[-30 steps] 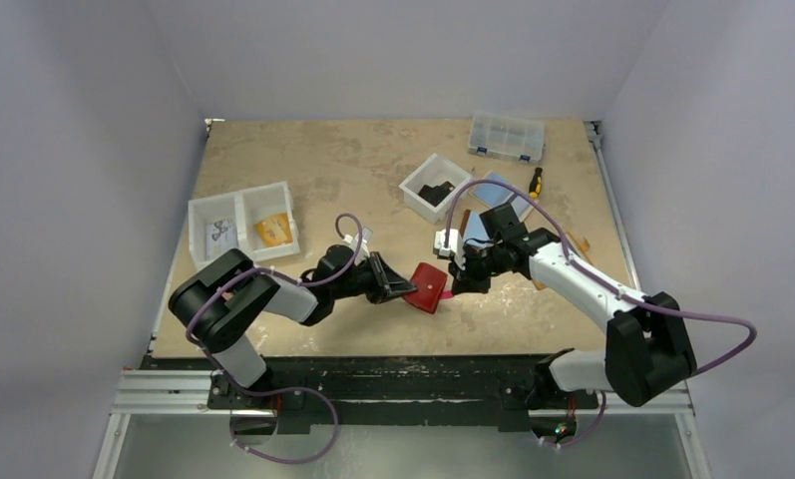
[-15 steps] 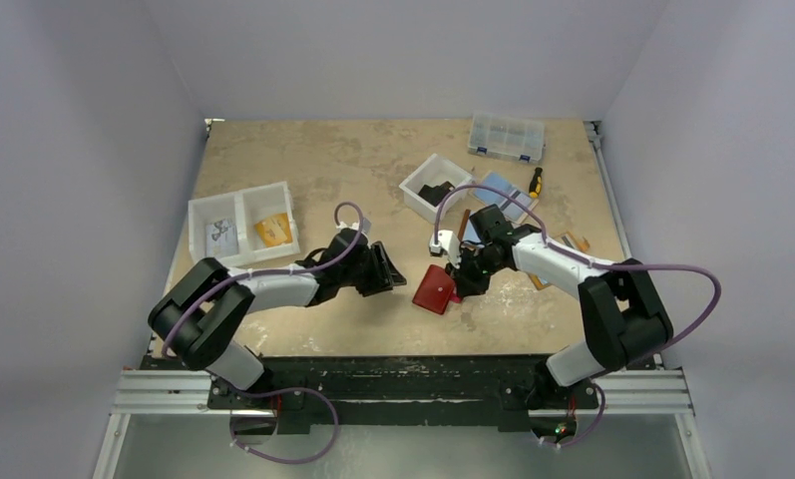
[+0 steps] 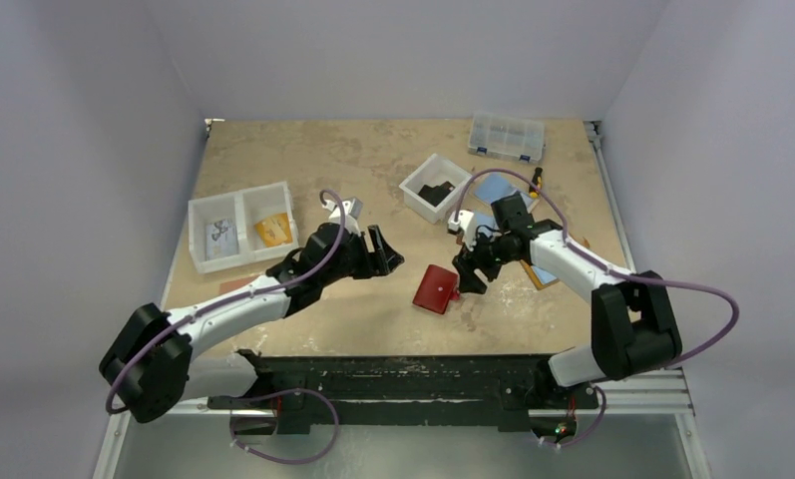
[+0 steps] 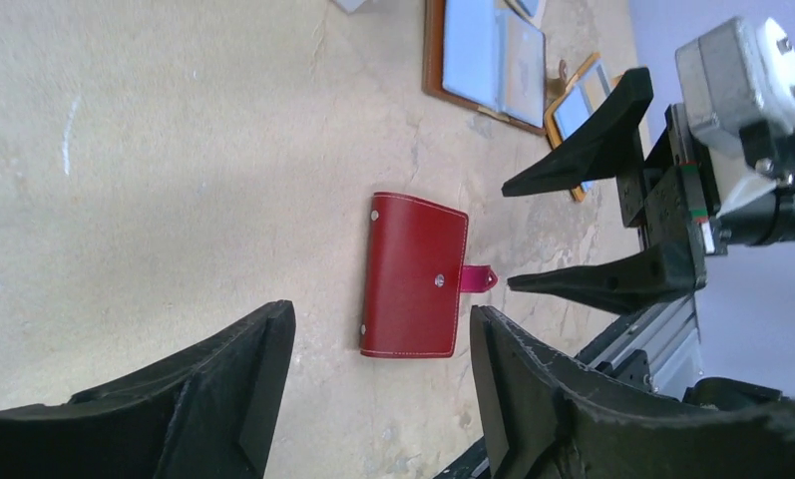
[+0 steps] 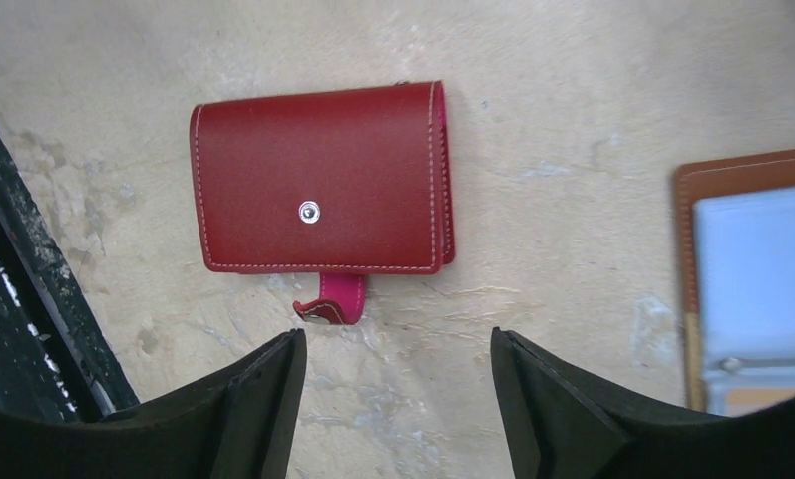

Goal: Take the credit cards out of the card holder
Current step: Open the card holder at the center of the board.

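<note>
Fingers (image 5: 253, 409) now off card holder (image 5: 318, 180)

The table (image 3: 313, 160) carries the closed card holder (image 3: 434, 288), a divided bin (image 3: 243, 225), a clear box (image 3: 507, 137).

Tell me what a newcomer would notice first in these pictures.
The closed dark red card holder lies flat near the front middle of the table, pink strap tab sticking out. The left gripper and the right gripper flank it, both open and empty. A white two-compartment bin sits far left.
</note>
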